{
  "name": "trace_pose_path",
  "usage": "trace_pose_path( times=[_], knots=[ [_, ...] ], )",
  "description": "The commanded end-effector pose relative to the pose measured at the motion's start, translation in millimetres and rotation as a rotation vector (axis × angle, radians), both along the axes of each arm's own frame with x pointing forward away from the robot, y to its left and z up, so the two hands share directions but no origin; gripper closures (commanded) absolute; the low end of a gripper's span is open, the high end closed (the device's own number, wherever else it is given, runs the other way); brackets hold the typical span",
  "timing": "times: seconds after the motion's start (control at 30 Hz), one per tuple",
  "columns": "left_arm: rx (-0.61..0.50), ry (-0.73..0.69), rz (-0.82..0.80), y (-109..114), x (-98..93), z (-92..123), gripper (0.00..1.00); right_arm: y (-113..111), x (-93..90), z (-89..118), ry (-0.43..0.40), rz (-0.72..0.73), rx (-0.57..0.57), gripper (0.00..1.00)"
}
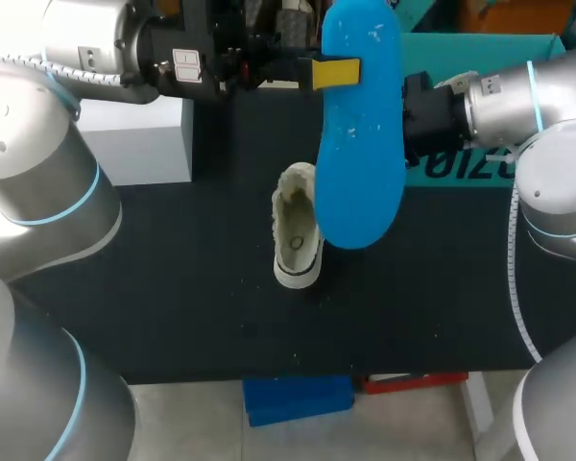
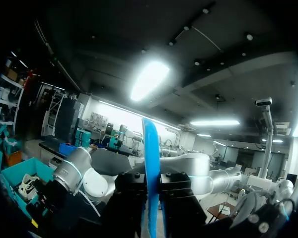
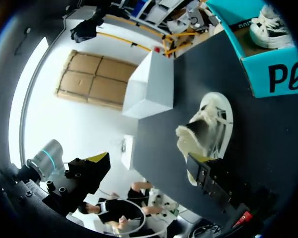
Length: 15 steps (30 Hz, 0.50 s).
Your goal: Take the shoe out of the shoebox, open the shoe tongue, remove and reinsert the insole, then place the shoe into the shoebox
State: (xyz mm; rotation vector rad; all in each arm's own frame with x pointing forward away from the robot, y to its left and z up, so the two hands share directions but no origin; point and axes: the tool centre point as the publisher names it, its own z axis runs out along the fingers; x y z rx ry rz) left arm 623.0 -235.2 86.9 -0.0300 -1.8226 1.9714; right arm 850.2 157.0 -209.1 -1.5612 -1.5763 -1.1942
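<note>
Head view: left gripper (image 1: 334, 73) clamps the blue insole (image 1: 360, 154) over the shoe (image 1: 298, 235); right gripper (image 3: 149, 159) apparently wide open, empty.

The insole (image 1: 360, 125) is bright blue with a few white flecks, and the left pincer (image 1: 348, 73) shows one bright yellow fingertip (image 1: 334, 73) against it. The shoe (image 1: 298, 230) is cream-white with a greyish inside, and the desk (image 1: 173, 288) is black with scattered pale specks. At the shoe's 2 o'clock the shoebox (image 1: 480, 53) is teal with dark lettering. At its 10 o'clock is a plain white box (image 1: 139, 134).
</note>
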Motion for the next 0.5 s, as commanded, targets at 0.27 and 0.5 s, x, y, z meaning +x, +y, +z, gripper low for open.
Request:
trace_pose_path(
  times=[0.27,0.5],
  knots=[
    [-0.001,0.000,0.002,-1.7,-0.3,-0.6,1.00,5.5,-8.1,-10.9,-0.003,0.011,0.332,0.00],
    [-0.001,0.000,0.002,-1.7,-0.3,-0.6,1.00,9.1,-9.7,-13.3,0.017,0.015,0.374,0.00]
  ],
)
